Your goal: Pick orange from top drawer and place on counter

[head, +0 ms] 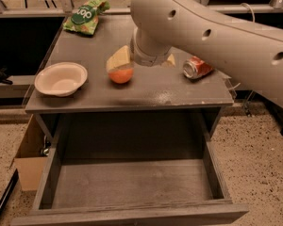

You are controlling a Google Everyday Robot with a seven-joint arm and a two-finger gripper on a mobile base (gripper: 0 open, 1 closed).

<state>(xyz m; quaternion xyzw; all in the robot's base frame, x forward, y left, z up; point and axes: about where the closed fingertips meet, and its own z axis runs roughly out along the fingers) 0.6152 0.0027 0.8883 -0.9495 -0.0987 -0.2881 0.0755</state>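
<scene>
The orange [120,75] rests on the counter [179,92], near its middle. My gripper [144,61] hangs just over the counter behind the orange and is open. Its left finger [118,59] stands right above the orange, and its right finger [169,60] shows past the wrist; the orange is not between them. My thick white arm crosses in from the upper right and hides the back right of the counter. Below, the top drawer [132,213] is pulled fully out, and its grey bottom holds nothing.
A red-orange soda can [197,67] lies on its side at the counter's right. A white bowl [61,79] sits at the left front, and a green chip bag [85,15] lies at the back left. A cardboard box [30,160] stands on the floor to the left.
</scene>
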